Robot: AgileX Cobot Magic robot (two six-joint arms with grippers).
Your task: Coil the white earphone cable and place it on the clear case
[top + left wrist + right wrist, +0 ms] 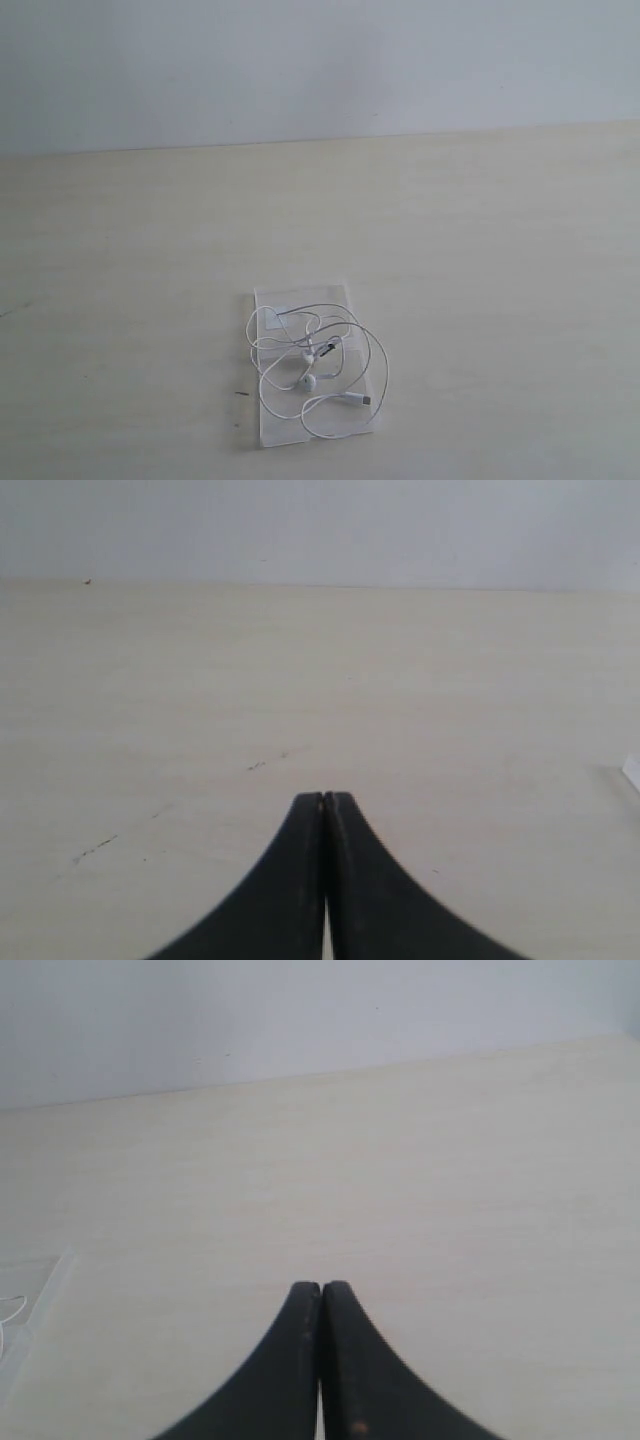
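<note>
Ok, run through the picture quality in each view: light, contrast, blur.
Exterior view: flat, even light, washed out; the white earphone cable barely contrasts with the clear case, hardly any shadow. Left wrist view: the left gripper is a dark silhouette, softening toward the frame edge. Right wrist view: same for the right gripper.

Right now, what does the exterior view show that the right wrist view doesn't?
Exterior only: the whole clear case with the white earphone cable lying on it in loose loops; no pincer in frame. Right wrist only: the right pincer, shut and empty, above the table. Shared: the pale table, the wall behind it, and the case, though the wrist view catches just one edge of it with a sliver of cable.
</note>
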